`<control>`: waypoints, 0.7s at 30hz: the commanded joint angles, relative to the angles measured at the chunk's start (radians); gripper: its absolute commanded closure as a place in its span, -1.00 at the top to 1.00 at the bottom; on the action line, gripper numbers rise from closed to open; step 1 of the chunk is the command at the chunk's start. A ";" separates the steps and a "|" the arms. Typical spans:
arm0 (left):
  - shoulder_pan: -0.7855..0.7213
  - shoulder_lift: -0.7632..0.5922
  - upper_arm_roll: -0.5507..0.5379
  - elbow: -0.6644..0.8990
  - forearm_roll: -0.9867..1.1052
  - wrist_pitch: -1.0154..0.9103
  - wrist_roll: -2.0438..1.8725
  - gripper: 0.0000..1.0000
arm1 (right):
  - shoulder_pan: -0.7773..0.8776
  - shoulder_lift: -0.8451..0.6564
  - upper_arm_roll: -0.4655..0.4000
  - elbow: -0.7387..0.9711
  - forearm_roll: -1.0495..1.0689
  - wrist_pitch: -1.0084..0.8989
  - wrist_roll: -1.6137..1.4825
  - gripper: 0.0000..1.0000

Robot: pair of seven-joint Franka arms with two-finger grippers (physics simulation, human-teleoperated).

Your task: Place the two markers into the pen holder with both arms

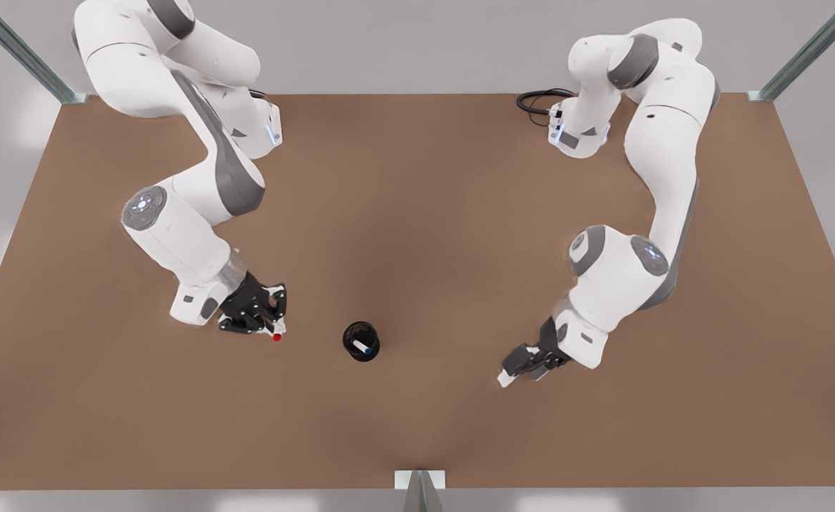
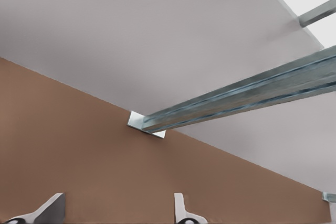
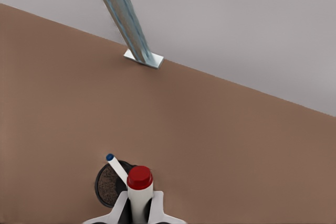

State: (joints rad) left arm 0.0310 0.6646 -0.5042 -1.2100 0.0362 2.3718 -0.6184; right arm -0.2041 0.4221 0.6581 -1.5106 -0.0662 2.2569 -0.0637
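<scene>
Red marker (image 3: 139,191) clamped in right claw (image 3: 137,211).

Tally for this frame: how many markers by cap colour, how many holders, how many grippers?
Red-capped marker: 1, held in the right gripper
Blue-capped marker: 1, inside the pen holder
Pen holder: 1
Grippers: 2, the left gripper open and holding nothing
Total: 5

Two white arms (image 1: 197,163) with grey joint covers were seen; black grippers (image 1: 257,313) had white tips.
</scene>
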 commanded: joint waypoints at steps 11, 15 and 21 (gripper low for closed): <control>-0.060 -0.517 0.374 -0.195 -0.024 -0.813 0.488 1.00 | 0.215 0.142 -0.028 -0.008 -0.213 0.518 0.297 -0.45; -0.062 -0.482 0.369 -0.190 -0.022 -0.812 0.493 1.00 | 0.232 0.170 -0.046 -0.013 -0.236 0.562 0.300 -0.45; -0.062 -0.459 0.369 -0.192 -0.021 -0.813 0.483 1.00 | 0.227 0.205 -0.058 -0.045 -0.310 0.602 0.303 -0.45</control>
State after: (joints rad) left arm -0.0306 0.2054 -0.1345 -1.4018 0.0155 1.5858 -0.2968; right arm 0.0241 0.6226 0.6014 -1.5536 -0.3381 2.8057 0.1134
